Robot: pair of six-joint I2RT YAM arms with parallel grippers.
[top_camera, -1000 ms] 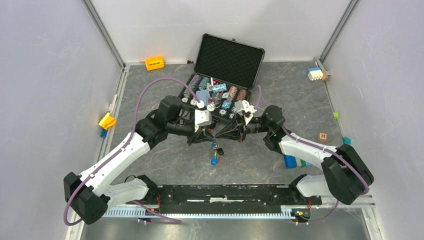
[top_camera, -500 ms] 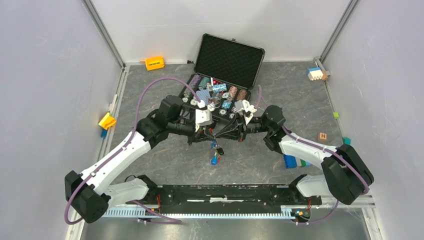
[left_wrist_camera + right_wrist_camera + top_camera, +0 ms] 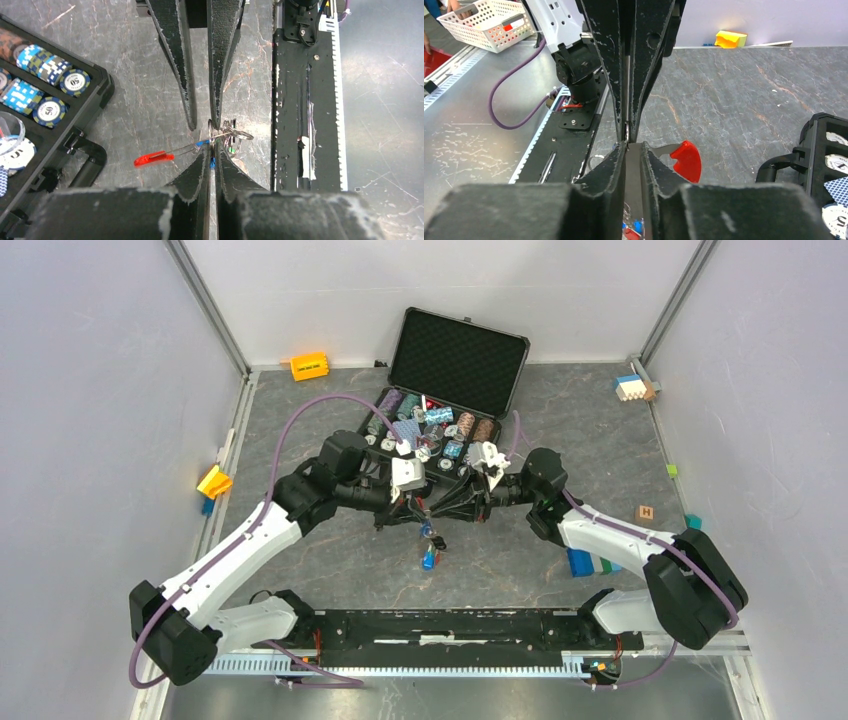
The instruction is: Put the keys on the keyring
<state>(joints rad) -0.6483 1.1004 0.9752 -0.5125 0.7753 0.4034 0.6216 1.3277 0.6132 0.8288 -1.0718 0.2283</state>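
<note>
The job looks well under way but not finished: the keyring [image 3: 235, 134] seems held up off the tabletop [image 3: 300, 430] just in front of the open poker chip case [image 3: 457, 357], on the side facing the arm bases, and the two hands meet on it tip to tip. The left hand [image 3: 212, 151] has its fingers pressed together on the thin ring. The right hand [image 3: 634, 146] stands a sliver apart around the ring's edge from the opposite side, and I cannot tell whether it grips the wire, a key blade or nothing. The red fob [image 3: 152, 159] sticks out from the ring toward the case. A small bunch of keys [image 3: 431, 540] dangles beneath the ring, a blue-capped key [image 3: 428, 560] lowest and a green cap [image 3: 231, 149] showing beside the loops, so some keys seem threaded on already. How many, and whether one is only half worked onto the coil, is too small to tell; that last seating is probably what remains. The tabletop is dark grey, stone-patterned and scuffed, and the case holds rows of poker chips [image 3: 74, 82]. An orange block [image 3: 309, 366] lies beyond the case to its left, a yellow block [image 3: 214, 481] well off to its left, a white-and-blue block [image 3: 631, 387] far to its right, and a wooden letter cube [image 3: 645, 512] and blue blocks [image 3: 580, 562] to its right, nearer the bases. Pale grey panels with metal corner posts close the cell in.
</note>
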